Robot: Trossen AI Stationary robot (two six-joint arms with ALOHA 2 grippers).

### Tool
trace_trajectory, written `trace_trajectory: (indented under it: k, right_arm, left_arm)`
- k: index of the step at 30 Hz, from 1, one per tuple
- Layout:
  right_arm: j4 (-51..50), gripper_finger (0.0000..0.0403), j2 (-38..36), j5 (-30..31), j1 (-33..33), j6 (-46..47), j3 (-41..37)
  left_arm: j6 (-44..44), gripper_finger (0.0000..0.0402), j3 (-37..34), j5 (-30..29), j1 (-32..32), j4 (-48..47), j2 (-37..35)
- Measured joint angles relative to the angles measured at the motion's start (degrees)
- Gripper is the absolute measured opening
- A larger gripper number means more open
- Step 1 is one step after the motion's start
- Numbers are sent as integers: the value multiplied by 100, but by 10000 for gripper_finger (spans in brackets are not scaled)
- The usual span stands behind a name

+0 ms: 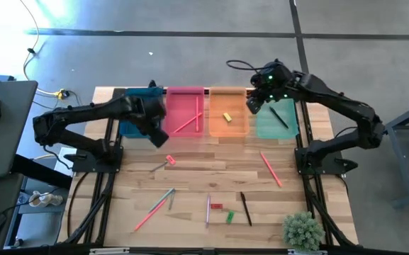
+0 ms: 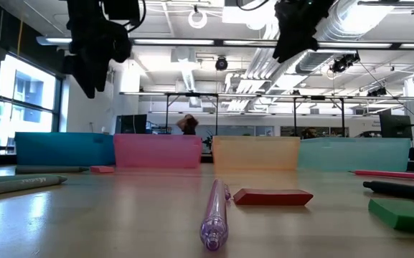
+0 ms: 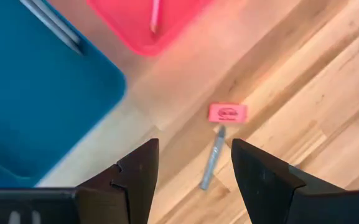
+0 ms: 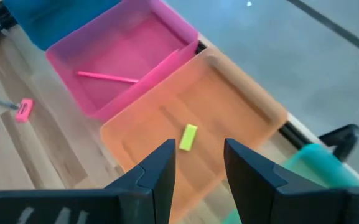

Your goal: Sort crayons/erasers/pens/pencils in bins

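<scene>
Four bins stand in a row at the table's far edge: teal-blue (image 1: pixel 135 117), pink-red (image 1: pixel 183 106), orange (image 1: pixel 229 126) and mint-green (image 1: pixel 275 129). A pink pencil (image 1: pixel 188 124) lies in the pink-red bin, a yellow eraser (image 4: pixel 188 137) in the orange bin and a black pen (image 1: pixel 279 117) in the mint-green bin. My left gripper (image 3: pixel 195 149) is open and empty, above the table before the teal-blue and pink-red bins. Below it lie a pink eraser (image 3: pixel 228 112) and a grey stick (image 3: pixel 213 158). My right gripper (image 4: pixel 199 152) is open and empty, above the orange bin's right side.
On the table lie a pink pencil (image 1: pixel 270 168), another pink pencil (image 1: pixel 149 214) beside grey-green sticks (image 1: pixel 165 197), a purple pen (image 1: pixel 208 209), a red eraser (image 1: pixel 216 206), a green eraser (image 1: pixel 230 216) and a black pen (image 1: pixel 246 208). A small plant (image 1: pixel 302 230) stands at the near right corner.
</scene>
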Motion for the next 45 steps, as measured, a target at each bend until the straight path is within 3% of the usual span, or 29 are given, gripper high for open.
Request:
trace_trajectory:
  k: [12, 20, 29, 37, 45]
  right_arm:
    - [-399, 129, -292, -22, -553, -296, 0]
    - [-400, 129, -279, -22, -586, -382, 0]
    - [-397, 129, -279, -22, -586, -382, 0]
    - [-395, 129, -279, -22, -586, -379, -2]
    - [-393, 129, -277, 308, -586, -331, -1]
  left_arm:
    - [-1753, 188, -707, -202, -1545, 388, 0]
    - [-2667, 188, -1324, -199, -2215, 1215, 0]
    - [-3250, 188, -2163, -327, -2335, 2183, 0]
    - [-3298, 188, -2421, -326, -2355, 2367, 6]
    - [-3182, 188, -2426, -285, -2396, 2748, 487]
